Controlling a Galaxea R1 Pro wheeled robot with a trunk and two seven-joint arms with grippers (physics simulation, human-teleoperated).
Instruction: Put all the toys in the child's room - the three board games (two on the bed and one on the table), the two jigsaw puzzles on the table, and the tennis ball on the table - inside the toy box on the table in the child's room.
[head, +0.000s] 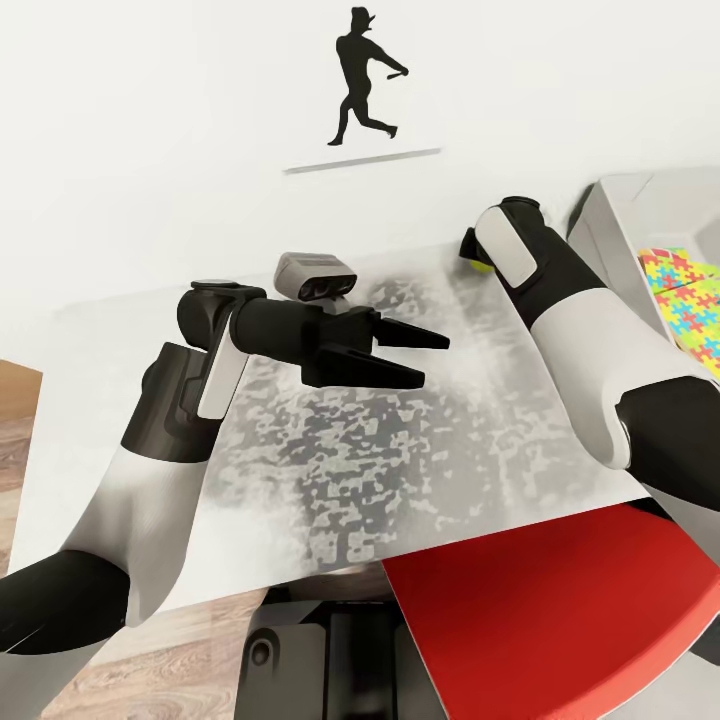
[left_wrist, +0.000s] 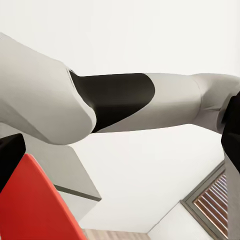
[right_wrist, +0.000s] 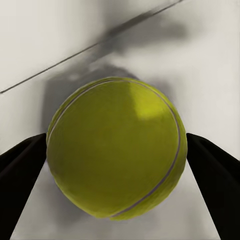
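The tennis ball (right_wrist: 117, 150) sits between the two black fingers (right_wrist: 20, 175) of my right gripper (right_wrist: 117, 152), which press on both of its sides just above the pale mottled table (head: 400, 470). In the head view my right arm reaches to the table's far side, and a yellow-green sliver of the ball (head: 482, 265) shows under the wrist. The light grey toy box (head: 615, 215) stands at the right with a multicoloured jigsaw puzzle (head: 688, 295) inside it. My left gripper (head: 433, 361) hovers open over the middle of the table, holding nothing. The board games and the bed are out of view.
A red flat surface (head: 540, 620) lies at the table's near edge by my right elbow and also shows as a red edge (left_wrist: 35, 210) in the left wrist view. A white wall with a baseball-player silhouette (head: 362, 80) backs the table. Wood floor (head: 20, 420) lies to the left.
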